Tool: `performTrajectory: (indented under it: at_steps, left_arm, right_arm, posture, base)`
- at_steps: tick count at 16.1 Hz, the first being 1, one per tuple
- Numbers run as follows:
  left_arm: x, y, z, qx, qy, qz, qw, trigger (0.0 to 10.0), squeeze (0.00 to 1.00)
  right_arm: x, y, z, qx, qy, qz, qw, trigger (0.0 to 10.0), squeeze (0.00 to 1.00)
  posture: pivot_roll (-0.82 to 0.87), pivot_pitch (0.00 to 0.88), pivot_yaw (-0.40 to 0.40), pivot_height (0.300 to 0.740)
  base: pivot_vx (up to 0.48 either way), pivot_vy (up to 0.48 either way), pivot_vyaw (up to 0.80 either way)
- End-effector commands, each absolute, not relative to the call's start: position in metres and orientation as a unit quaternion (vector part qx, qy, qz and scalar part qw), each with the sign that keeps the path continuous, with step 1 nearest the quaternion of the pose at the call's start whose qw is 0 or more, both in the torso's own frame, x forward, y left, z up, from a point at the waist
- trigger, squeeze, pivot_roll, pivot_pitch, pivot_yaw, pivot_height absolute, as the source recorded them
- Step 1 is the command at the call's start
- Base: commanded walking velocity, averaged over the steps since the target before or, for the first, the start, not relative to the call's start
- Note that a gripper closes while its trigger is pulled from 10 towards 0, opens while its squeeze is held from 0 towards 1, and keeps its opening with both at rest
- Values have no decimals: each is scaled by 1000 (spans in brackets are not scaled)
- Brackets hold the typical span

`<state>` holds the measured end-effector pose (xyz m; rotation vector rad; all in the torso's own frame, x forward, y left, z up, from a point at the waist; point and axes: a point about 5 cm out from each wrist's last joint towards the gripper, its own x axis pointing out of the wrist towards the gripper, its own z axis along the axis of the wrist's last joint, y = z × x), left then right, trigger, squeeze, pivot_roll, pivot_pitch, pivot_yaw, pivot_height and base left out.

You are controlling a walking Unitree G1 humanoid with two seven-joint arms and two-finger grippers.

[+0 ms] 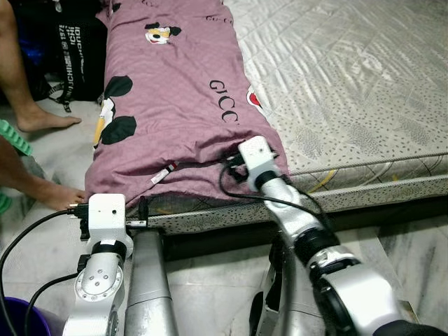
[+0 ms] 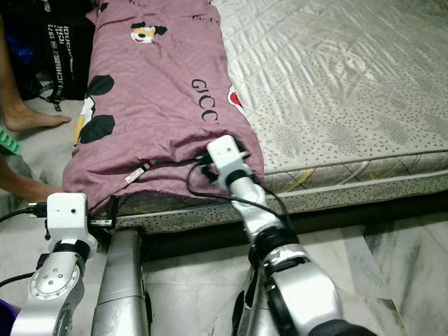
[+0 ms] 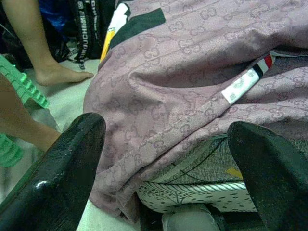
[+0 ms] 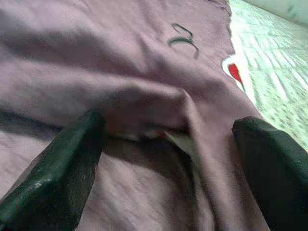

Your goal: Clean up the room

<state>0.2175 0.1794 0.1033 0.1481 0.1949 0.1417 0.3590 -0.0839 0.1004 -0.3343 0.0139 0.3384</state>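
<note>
A mauve blanket (image 1: pixel 175 91) printed with cartoon figures and black letters lies folded along the left side of the mattress (image 1: pixel 364 77), its near end hanging over the bed's front edge. My right gripper (image 4: pixel 168 125) is open at that near edge, its fingers (image 4: pixel 57 173) straddling a raised fold of the cloth. Lower down, my left gripper (image 3: pixel 166 130) is open just in front of the blanket's hanging left corner, where a white label (image 3: pixel 238 86) shows. Nothing is gripped by either one.
A person stands at the left: a bare foot (image 1: pixel 45 120) on the floor and the other (image 1: pixel 59 196) near the bed's corner. A black bag (image 1: pixel 70 49) sits behind them, a green object (image 1: pixel 14 136) at the left edge, and a purple bucket (image 1: pixel 17 318) by my left arm.
</note>
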Motion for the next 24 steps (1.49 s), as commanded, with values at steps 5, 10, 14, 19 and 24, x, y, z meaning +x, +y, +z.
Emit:
performTrajectory:
  at_steps: [5,10,14,19,24]
  left_arm:
    - [214,179,103,77,105,72,989,10000,0]
    - [219,179,105,77,100,69,990,10000,0]
    - [219,182,105,80,99,72,989,10000,0]
    - [220,182,106,80,96,73,989,10000,0]
    - [221,182,106,80,96,75,989,10000,0]
  right_arm:
    - [361,-117,94,-197,16,134,971,9529,0]
    - [358,-124,93,-182,3,121,976,0,0]
    - [362,-120,102,-174,-20,113,978,0,0]
    - [362,-118,105,-165,-32,110,980,0,0]
    - [362,-118,105,-162,-33,109,980,0,0]
  posture:
    - [290,163,-34,490]
    - [285,150,-26,490]
    - [289,144,-26,490]
    - [288,139,-25,490]
    - [289,140,-25,490]
  base:
    - [0,0,0]
    - [0,0,0]
    - [0,0,0]
    - [0,0,0]
    - [0,0,0]
